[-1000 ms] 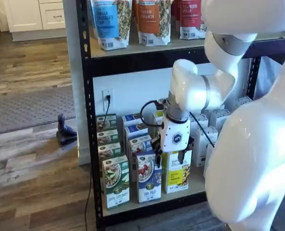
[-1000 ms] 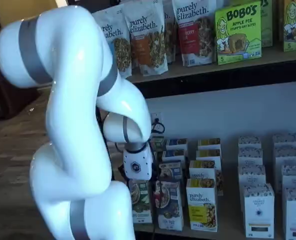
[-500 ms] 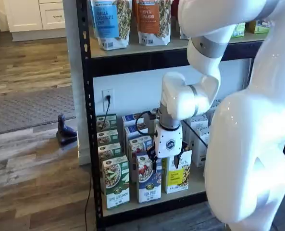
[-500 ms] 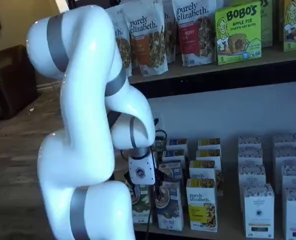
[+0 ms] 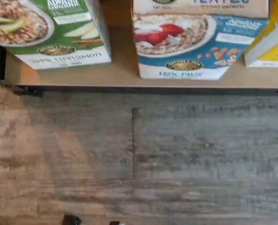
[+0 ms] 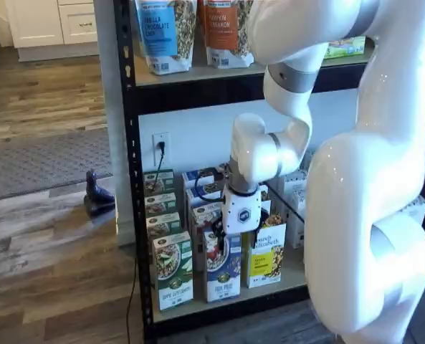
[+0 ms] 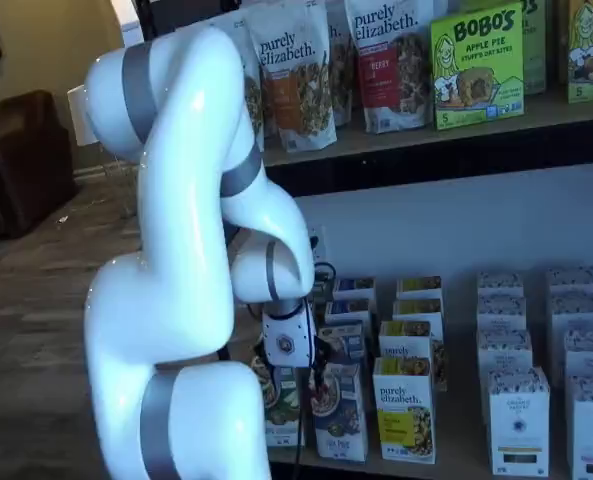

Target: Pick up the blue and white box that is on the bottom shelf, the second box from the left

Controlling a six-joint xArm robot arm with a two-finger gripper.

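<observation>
Approach step in hand, judged from how things stand: gripper (image 6: 231, 235) hanging over the floor in front of the blue and white box (image 6: 222, 269), nothing lifted yet. Blue and white box standing upright at the front edge of the bottom shelf (image 6: 284, 281), just beside the green-and-white carton (image 6: 173, 271) on one flank and the yellow-and-white carton (image 6: 265, 254) on the other. Seen from the wrist view, the same box (image 5: 195, 44) sitting just inside the shelf's black rail, bowl of oats and red berries on its face, wooden floor (image 5: 143, 154) beyond the rail. Fingers mostly masked by the white gripper body in both shelf views; jaws taken to be spread as wide as they go, with nothing between them as far as can be made out. Next move likely calling for a move in toward the shelf so the fingers straddle the slim carton's sides, clear of both neighbouring cartons, then a close and a lift straight out. Behind the blue and white box, more cartons of the same kinds ranked in rows toward the back of the shelf. Above it, a higher board carrying tall granola bags (image 6: 162, 32).
</observation>
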